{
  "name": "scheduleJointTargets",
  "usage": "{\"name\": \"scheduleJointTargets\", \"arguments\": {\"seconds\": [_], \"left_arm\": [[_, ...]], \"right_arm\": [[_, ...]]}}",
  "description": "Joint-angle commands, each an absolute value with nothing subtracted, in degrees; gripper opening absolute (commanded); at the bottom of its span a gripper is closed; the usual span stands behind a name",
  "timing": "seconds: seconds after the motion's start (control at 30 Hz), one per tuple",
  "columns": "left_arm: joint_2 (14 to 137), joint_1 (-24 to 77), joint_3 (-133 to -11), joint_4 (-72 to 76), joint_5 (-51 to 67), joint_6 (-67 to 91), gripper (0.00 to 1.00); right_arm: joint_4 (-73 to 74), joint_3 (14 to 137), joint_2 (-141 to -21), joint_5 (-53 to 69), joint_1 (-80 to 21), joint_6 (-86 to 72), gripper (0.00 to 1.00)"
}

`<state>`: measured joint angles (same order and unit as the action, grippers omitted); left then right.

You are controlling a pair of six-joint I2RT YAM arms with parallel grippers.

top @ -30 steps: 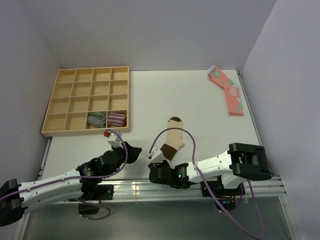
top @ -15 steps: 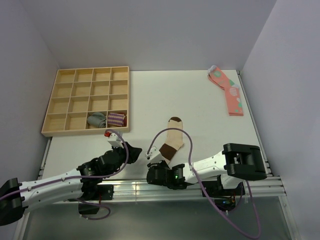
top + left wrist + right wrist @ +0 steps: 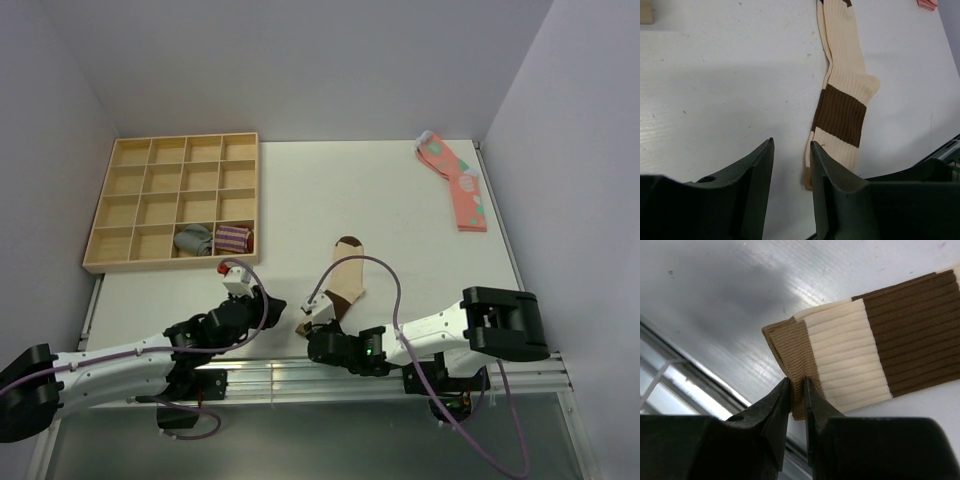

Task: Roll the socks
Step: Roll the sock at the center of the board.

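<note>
The beige socks lie stacked flat near the table's front edge, with the dark toe pointing away and the tan cuff nearest the arms. In the right wrist view my right gripper is shut on the tan cuff edge of the socks, and the fabric is bunched between its fingertips. In the top view the right gripper sits at that cuff end. My left gripper stands open over bare table just left of the cuff, holding nothing. The socks run up its view. From above, the left gripper is a short way left of the socks.
A wooden compartment tray stands at the back left, with a grey rolled sock and a purple-striped one in its front row. Pink spotted socks lie at the far right corner. The metal rail runs along the near edge.
The right gripper's jaws have closed onto the socks' cuff. The left arm has lowered slightly.
</note>
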<state>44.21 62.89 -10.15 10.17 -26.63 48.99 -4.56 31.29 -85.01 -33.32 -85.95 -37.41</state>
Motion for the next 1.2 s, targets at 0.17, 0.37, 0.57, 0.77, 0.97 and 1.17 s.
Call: {"name": "scheduleJointTargets", "arguments": {"seconds": [0.17, 0.37, 0.57, 0.77, 0.97, 1.17], "left_arm": [[46.8, 63.2, -12.1, 16.6, -23.5, 46.8, 0.43], [49.0, 63.8, -11.3, 23.8, -21.1, 44.9, 0.43], [54.6, 65.8, -10.9, 31.5, -18.2, 42.0, 0.39], [58.9, 68.3, -9.3, 37.3, -17.2, 41.0, 0.39], [61.5, 69.7, -7.3, 43.0, -16.2, 40.3, 0.41], [65.0, 69.9, -7.1, 46.9, -15.3, 39.8, 0.42]], "right_arm": [[-12.2, 23.7, -75.5, -11.4, -77.5, -37.2, 0.21], [-10.9, 24.1, -72.8, -0.6, -72.5, -36.2, 0.21], [-10.2, 24.9, -73.7, 6.9, -67.7, -37.2, 0.21], [-10.2, 24.3, -75.1, 11.1, -62.1, -39.4, 0.21], [-10.5, 25.0, -78.4, 15.2, -59.4, -40.3, 0.21], [-11.3, 24.4, -77.5, 17.0, -59.1, -40.3, 0.21]]}}
